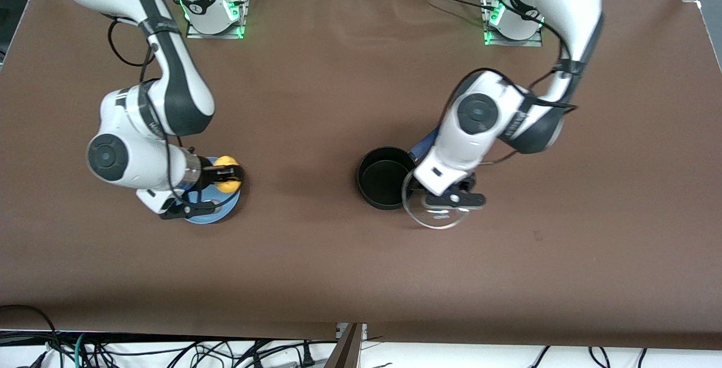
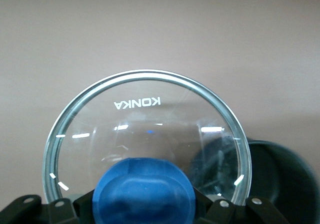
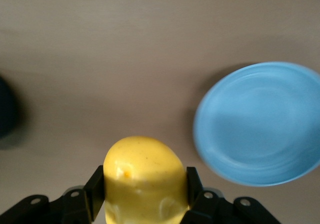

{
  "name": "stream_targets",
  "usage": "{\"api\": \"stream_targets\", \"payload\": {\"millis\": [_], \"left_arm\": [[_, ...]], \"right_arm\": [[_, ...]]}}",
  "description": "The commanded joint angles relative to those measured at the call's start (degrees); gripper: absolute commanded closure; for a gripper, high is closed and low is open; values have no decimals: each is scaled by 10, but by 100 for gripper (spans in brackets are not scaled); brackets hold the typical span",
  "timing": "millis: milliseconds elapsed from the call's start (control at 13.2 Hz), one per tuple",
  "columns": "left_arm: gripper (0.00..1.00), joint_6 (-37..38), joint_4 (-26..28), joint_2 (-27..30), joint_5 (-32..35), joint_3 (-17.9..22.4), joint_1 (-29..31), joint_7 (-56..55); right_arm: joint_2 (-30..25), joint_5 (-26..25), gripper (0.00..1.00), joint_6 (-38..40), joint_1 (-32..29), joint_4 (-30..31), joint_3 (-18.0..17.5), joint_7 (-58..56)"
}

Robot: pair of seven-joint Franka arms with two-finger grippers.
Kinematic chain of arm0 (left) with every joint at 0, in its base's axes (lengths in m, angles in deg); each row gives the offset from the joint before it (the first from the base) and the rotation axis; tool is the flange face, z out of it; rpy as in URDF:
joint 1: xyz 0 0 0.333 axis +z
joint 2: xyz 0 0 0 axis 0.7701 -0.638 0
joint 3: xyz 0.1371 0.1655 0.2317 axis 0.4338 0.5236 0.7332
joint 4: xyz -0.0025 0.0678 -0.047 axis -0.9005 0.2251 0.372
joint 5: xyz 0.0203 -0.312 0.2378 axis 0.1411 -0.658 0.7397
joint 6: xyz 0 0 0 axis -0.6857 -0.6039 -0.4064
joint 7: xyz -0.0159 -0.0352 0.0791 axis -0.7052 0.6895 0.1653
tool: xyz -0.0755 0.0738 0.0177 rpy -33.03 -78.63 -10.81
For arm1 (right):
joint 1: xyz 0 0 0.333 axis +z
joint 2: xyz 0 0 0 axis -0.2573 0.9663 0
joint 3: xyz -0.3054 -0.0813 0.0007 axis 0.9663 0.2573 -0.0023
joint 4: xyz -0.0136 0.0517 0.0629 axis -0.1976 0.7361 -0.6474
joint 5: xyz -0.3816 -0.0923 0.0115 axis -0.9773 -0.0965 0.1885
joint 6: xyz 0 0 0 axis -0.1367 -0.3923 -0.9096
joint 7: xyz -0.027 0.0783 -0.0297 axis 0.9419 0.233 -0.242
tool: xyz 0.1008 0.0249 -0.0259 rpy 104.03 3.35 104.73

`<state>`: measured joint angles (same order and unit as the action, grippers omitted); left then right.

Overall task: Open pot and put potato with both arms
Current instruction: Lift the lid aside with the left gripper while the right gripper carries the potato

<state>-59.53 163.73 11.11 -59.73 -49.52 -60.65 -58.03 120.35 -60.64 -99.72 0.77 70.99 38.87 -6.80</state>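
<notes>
You have the brown table (image 1: 350, 277) under 2 arms. The pot (image 1: 382, 179) stands open near the table's middle, its blue handle mostly hidden under the left arm. Your left pincer (image 1: 451, 198) is clamped on the blue knob (image 2: 144, 191) of the glass lid (image 1: 434, 213), holding it in the air just beside the pot, overlapping its rim toward the left arm's end. The light-blue plate (image 1: 217, 213) lies toward the right arm's end. Your right pincer (image 1: 227, 174) is closed on the potato (image 1: 227, 180), lifted at the plate's edge.
</notes>
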Motion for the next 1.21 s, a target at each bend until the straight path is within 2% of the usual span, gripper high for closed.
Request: {"api": "stream_targets", "payload": {"millis": [0, 151, 303, 454, 681, 983, 1059, 1134], "left_arm": [[51, 0, 73, 56, -39, -2, 81, 160], [51, 0, 102, 69, -56, 13, 143, 286], [51, -6, 128, 69, -65, 33, 181, 357], [47, -34, 157, 64, -65, 62, 194, 376], [47, -139, 229, 57, -65, 89, 200, 396], [46, -183, 242, 18, -68, 93, 214, 397], [38, -183, 242, 13, -68, 93, 216, 397], [23, -183, 242, 13, -74, 93, 217, 397]], "right_arm": [[5, 7, 84, 7, 30, -21, -39, 140], [19, 6, 84, -29, 67, -24, -62, 238], [43, 5, 84, -93, 125, -34, -63, 336], [83, 2, 84, -133, 174, -66, -63, 420], [134, -2, 83, -174, 211, -126, -61, 493], [156, -1, 78, -258, 222, -135, -61, 497], [165, -2, 74, -287, 222, -135, -61, 492], [174, -2, 74, -311, 222, -135, -61, 491]]}}
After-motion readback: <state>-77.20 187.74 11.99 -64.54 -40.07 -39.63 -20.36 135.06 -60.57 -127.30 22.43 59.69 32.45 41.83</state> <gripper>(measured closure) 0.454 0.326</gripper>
